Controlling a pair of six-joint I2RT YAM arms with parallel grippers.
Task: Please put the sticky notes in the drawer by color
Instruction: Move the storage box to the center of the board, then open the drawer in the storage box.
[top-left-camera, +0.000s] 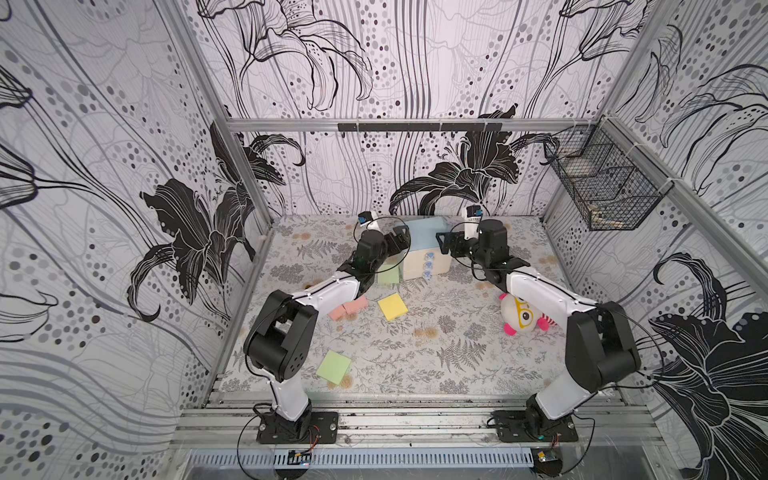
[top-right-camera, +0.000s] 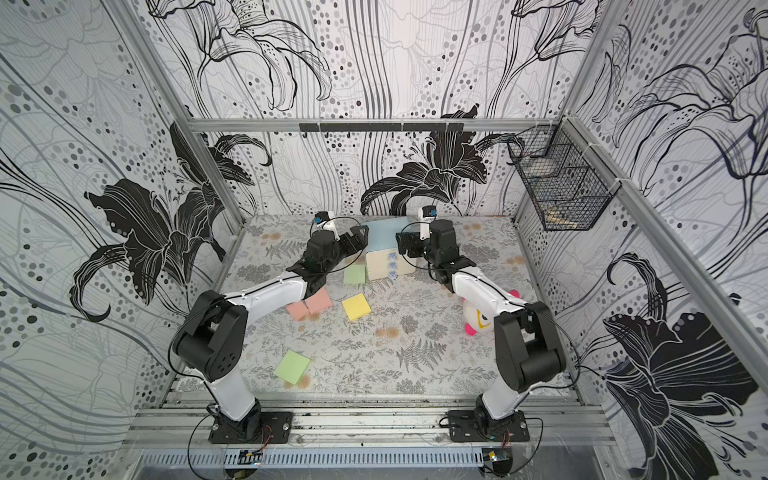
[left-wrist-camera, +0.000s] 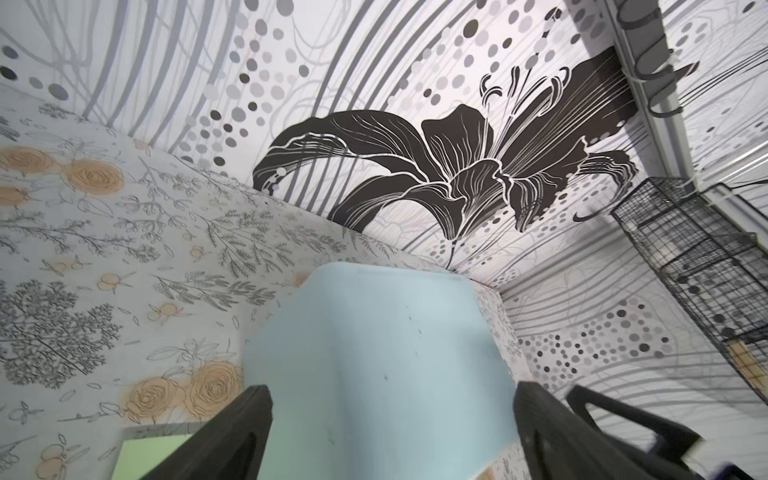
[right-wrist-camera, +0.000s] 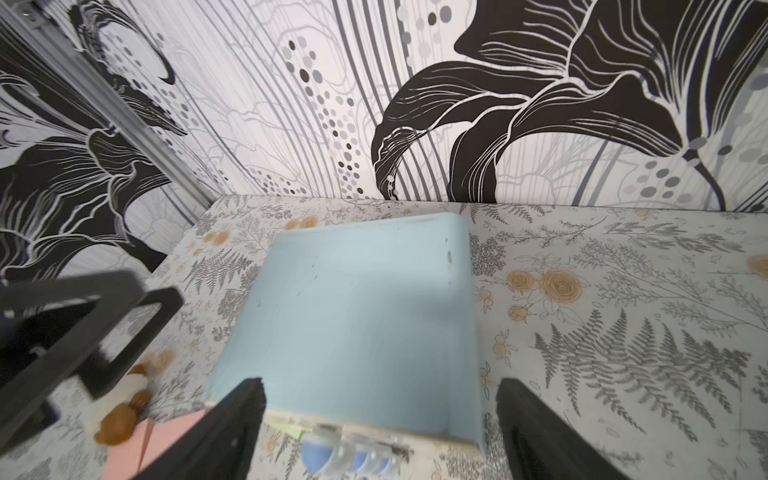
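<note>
The right jaws stand wide and hold nothing. The pale-blue top of the mini drawer chest fills the gap between them, and its round blue knobs sit just under the tips, stacked in an upright column on the cream front. The left jaws are also wide and empty. They hang over the chest's opposite upper edge, with the other arm's tips close across the shell from them.

The coming move, by my reading, turns on the knobs. They lie below both pairs of jaws, on the face turned back toward the arm bases, so either arm must drop and come round to that face. The right jaws look nearer to them. All three drawers appear shut.

Below the left jaws a green sticky pad lies flat, just beside the chest's side. Farther back toward the bases lie a yellow sticky pad and two pink sticky pads, the pink ones touching and partly under the left arm. A second green sticky pad lies well apart, near the left base.

The pads are thin matte paper squares with no long axis. The chest looks like smooth hard plastic with rounded corners. The bench wears a fern-printed cover.
</note>
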